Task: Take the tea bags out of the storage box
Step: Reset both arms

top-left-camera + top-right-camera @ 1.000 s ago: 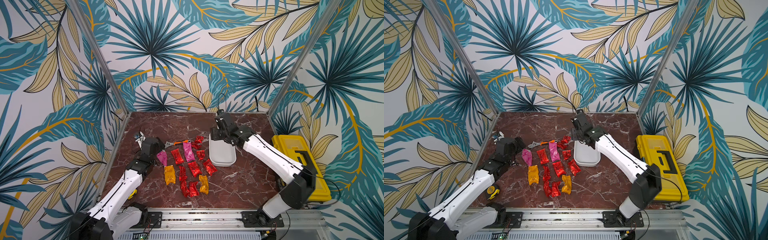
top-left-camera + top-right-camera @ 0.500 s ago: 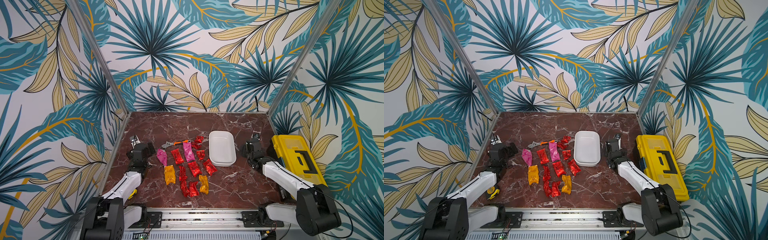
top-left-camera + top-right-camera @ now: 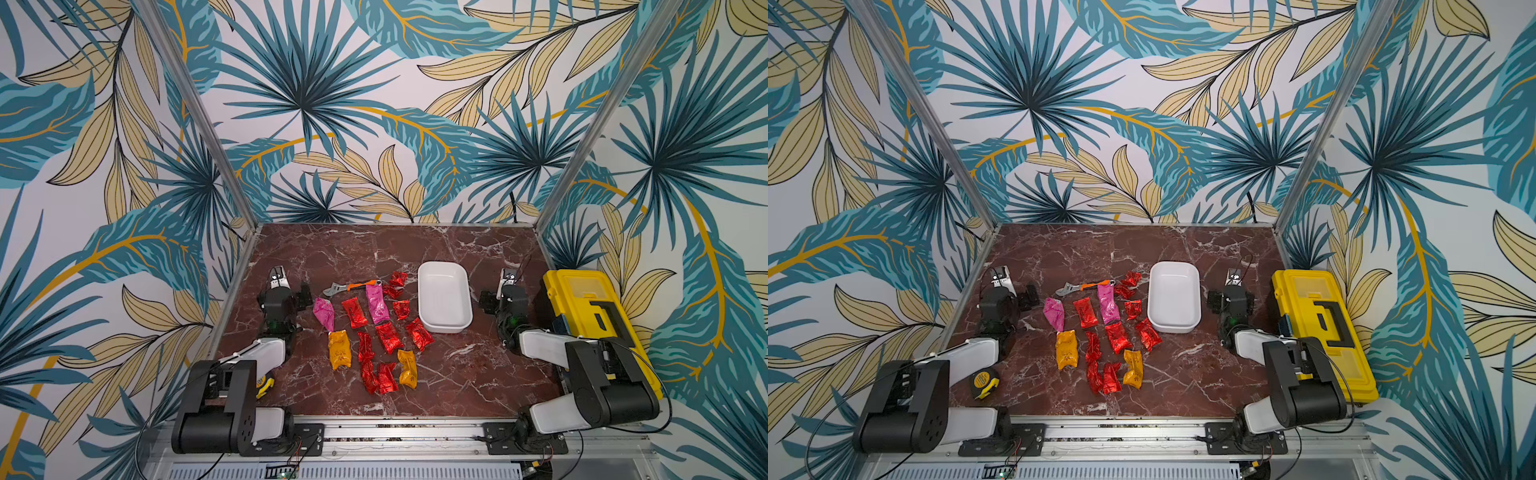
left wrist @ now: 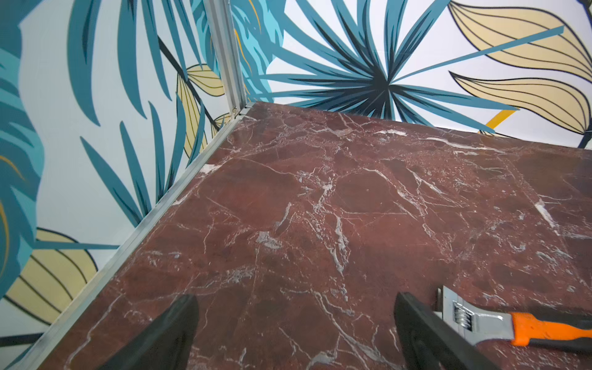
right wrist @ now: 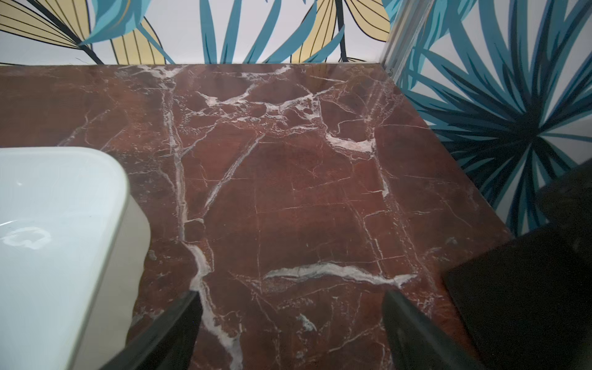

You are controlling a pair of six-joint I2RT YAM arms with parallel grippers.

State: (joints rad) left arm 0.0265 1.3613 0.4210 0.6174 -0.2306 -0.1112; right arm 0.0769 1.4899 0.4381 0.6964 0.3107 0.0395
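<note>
Several tea bags [image 3: 388, 337], red, orange-yellow and magenta foil sachets, lie spread on the marble table in both top views [image 3: 1118, 336], left of the storage box. The white storage box [image 3: 444, 301] stands upright with nothing inside it [image 3: 1174, 299]; its corner shows in the right wrist view [image 5: 57, 224]. My left gripper [image 3: 291, 291] rests open near the table's left edge, its fingers over bare marble [image 4: 294, 307]. My right gripper [image 3: 503, 297] sits open just right of the box, holding nothing [image 5: 293, 304].
An orange-handled wrench [image 3: 353, 287] lies behind the sachets, close to my left gripper [image 4: 480, 320]. A yellow toolbox [image 3: 590, 316] stands at the right edge beside the right arm. A tape measure [image 3: 984, 380] lies by the left arm. Patterned walls close three sides.
My right gripper has left the box's far end, pulled back to its right and opened wider. The left arm has folded back toward the left edge. Box and sachets stay put.
</note>
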